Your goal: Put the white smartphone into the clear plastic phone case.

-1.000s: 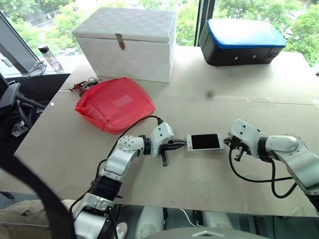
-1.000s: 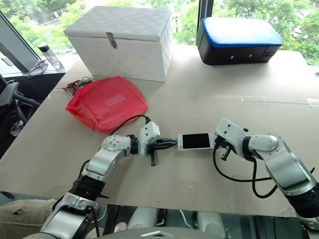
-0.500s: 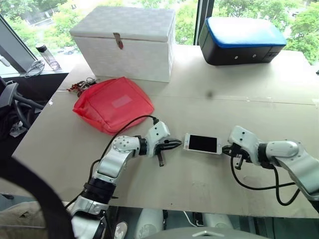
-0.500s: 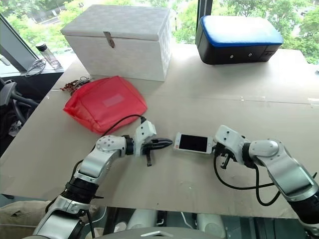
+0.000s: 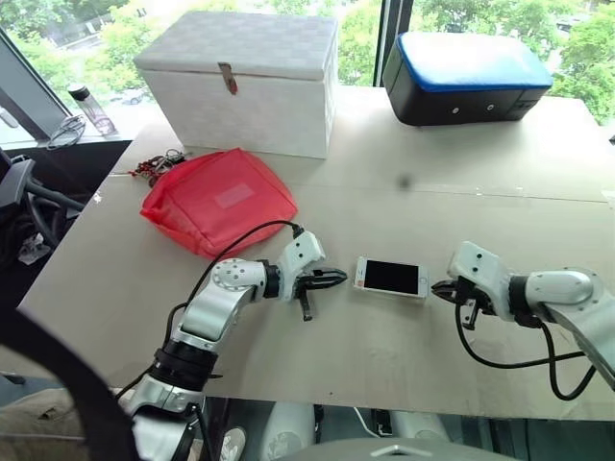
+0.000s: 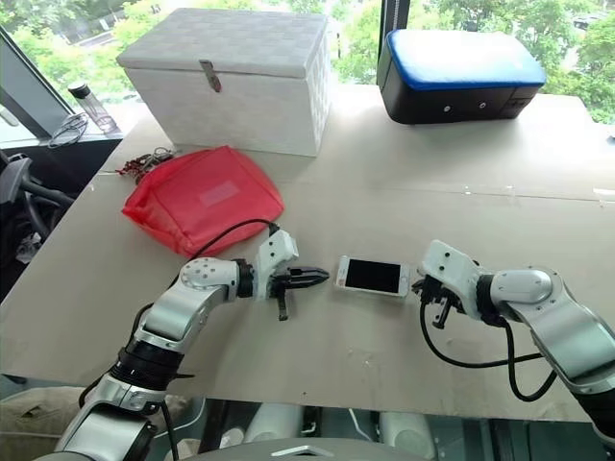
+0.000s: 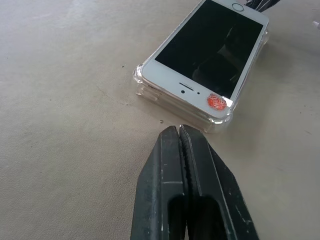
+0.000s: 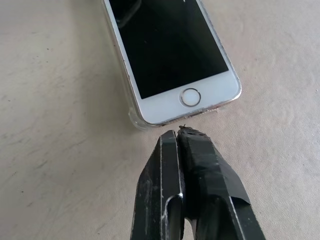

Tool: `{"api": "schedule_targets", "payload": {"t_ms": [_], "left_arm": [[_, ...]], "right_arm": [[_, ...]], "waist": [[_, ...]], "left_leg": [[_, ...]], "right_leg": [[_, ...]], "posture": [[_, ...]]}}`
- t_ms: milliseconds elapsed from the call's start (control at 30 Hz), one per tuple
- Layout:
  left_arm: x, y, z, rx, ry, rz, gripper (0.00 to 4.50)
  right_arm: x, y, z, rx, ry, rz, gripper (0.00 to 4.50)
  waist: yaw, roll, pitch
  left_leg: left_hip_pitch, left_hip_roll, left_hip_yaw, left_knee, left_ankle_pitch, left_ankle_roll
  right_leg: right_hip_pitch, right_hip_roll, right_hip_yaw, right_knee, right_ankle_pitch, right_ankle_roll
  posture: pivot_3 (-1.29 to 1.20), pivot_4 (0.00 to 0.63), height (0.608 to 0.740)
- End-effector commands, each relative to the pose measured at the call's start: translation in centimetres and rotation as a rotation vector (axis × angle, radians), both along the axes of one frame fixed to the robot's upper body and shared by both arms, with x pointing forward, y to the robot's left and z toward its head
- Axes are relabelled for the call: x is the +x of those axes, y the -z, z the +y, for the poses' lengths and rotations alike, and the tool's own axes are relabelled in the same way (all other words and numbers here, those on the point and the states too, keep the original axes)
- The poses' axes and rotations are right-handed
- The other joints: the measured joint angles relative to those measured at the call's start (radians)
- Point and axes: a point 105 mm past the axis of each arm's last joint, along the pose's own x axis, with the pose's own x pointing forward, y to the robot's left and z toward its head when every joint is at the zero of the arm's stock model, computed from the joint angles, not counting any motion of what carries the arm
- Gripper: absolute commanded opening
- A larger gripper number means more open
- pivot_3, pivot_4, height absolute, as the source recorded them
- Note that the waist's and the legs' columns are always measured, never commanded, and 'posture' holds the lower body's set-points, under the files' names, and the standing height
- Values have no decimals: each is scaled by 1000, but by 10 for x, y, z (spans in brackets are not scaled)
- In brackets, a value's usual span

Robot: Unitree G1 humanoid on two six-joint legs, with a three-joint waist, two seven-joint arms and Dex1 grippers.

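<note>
The white smartphone (image 5: 391,278) lies screen up on the table between my two grippers. Under it sits the clear plastic phone case (image 7: 220,123), whose rim shows around the phone's edges (image 8: 134,116); whether the phone is pressed fully in, I cannot tell. My left gripper (image 5: 338,279) is shut, its tip pointing at the phone's speaker end with a small gap (image 7: 179,131). My right gripper (image 5: 437,288) is also shut, its tip just short of the home-button end (image 8: 179,132). Neither holds anything.
A red pouch (image 5: 221,200) lies at the back left, with a white box (image 5: 240,82) behind it. A black case with a blue lid (image 5: 466,77) stands at the far right. Keys (image 5: 159,165) and a bottle (image 5: 91,108) are at the left edge.
Both grippers, which were against the phone's two ends, have drawn back a little, leaving small gaps. The phone stays flat on the table.
</note>
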Motion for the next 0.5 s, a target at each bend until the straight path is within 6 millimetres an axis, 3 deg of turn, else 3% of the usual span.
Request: {"api": "schedule_targets", "payload": {"t_ms": [33, 300, 500], "left_arm": [[-3, -17, -11, -28, 50, -49, 35], [-8, -14, -16, -33, 66, -45, 35], [-3, -9, -7, -23, 39, -47, 35]], "right_arm": [[-6, -10, 18, 35, -78, -15, 0], [-14, -3, 33, 56, -128, 25, 0], [-8, -14, 15, 50, -63, -1, 0]], "waist": [[0, 0, 0], [1, 0, 0], [3, 0, 0]], "left_leg": [[0, 0, 0, 0, 0, 0], [0, 0, 0, 0, 0, 0], [0, 0, 0, 0, 0, 0]], "right_leg": [[0, 0, 0, 0, 0, 0], [0, 0, 0, 0, 0, 0], [0, 0, 0, 0, 0, 0]], "posture": [[0, 150, 740], [0, 150, 740], [0, 150, 740]]}}
